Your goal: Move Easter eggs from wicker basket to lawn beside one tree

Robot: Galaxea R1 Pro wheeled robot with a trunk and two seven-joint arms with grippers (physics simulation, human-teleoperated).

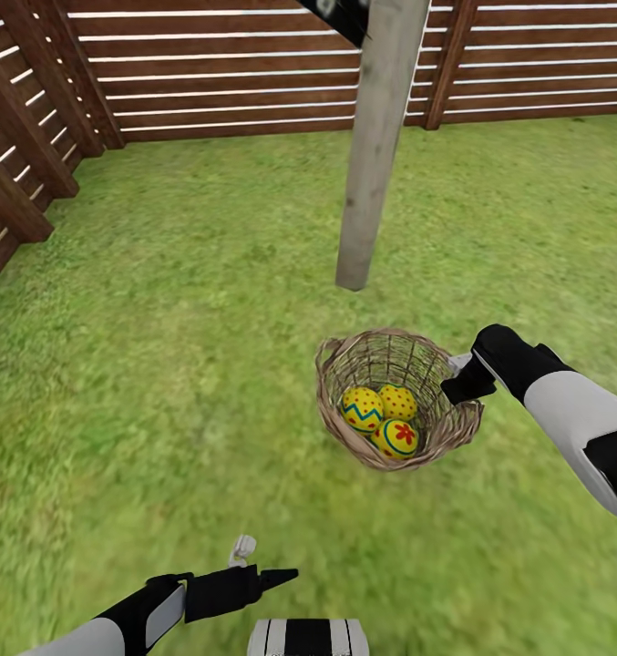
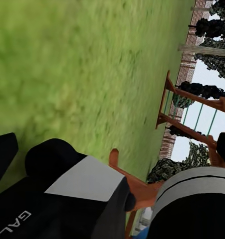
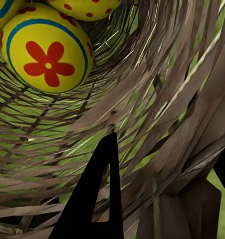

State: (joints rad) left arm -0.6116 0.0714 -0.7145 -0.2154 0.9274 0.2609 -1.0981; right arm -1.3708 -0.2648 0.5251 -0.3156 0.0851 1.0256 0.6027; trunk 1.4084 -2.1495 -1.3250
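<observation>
Lawn (image 1: 162,364), slatted fence (image 1: 217,73), basket (image 1: 445,430)

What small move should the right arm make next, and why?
Probably lift the right gripper over the rim and down toward the flower-painted yellow egg: its fingers sit at the woven tan wicker basket wall, all three eggs lie inside, and the pale tree trunk stands just beyond.

Three eggs (image 1: 381,415) in basket (image 1: 340,417), seemingly just before trunk (image 1: 377,155).

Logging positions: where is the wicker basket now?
In the head view the wicker basket sits on the lawn right of centre, just before the tree trunk, right gripper at its rim.
</observation>
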